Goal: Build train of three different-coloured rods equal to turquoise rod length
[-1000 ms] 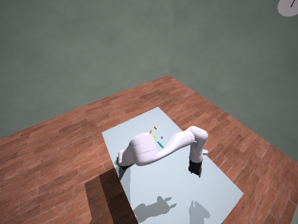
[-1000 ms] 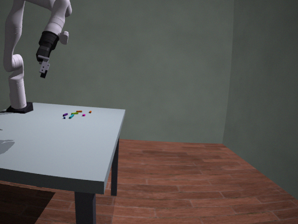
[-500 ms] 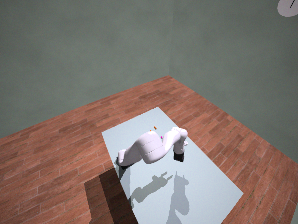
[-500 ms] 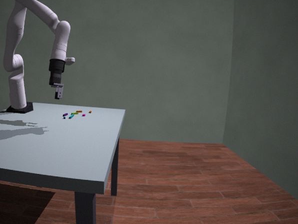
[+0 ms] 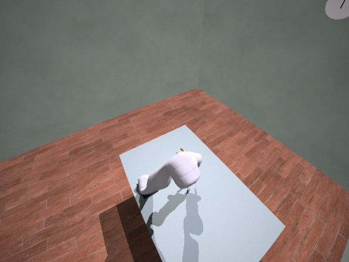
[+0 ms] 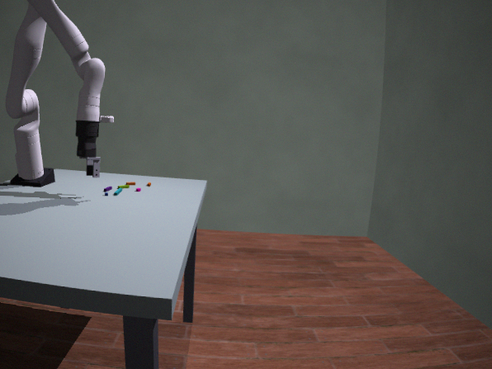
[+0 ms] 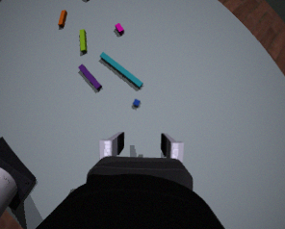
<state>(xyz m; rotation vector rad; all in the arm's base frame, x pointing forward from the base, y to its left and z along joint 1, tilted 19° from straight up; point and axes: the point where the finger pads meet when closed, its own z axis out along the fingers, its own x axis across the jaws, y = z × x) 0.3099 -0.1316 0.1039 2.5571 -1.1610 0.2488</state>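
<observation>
My gripper (image 6: 93,175) (image 7: 142,140) is open and empty above the table; the arm hides it in the top view. Ahead of its fingers in the wrist view lies a small blue rod (image 7: 136,103) (image 6: 106,194). Beyond it lie the long turquoise rod (image 7: 121,70) (image 6: 118,191) and, to its left, the purple rod (image 7: 90,77) (image 6: 107,189). Farther up are a lime rod (image 7: 83,40) (image 6: 123,186), a magenta rod (image 7: 119,28) (image 6: 138,189) and an orange rod (image 7: 63,18) (image 6: 130,183) (image 5: 177,152). A second orange rod (image 6: 149,184) (image 5: 182,149) lies farthest out. The rods lie apart.
The arm's black base (image 6: 46,177) (image 7: 21,175) stands at the table's side, left in the wrist view. The pale table (image 5: 234,216) (image 6: 103,243) ends at a straight edge beyond the rods. The arm (image 5: 184,169) covers most rods in the top view.
</observation>
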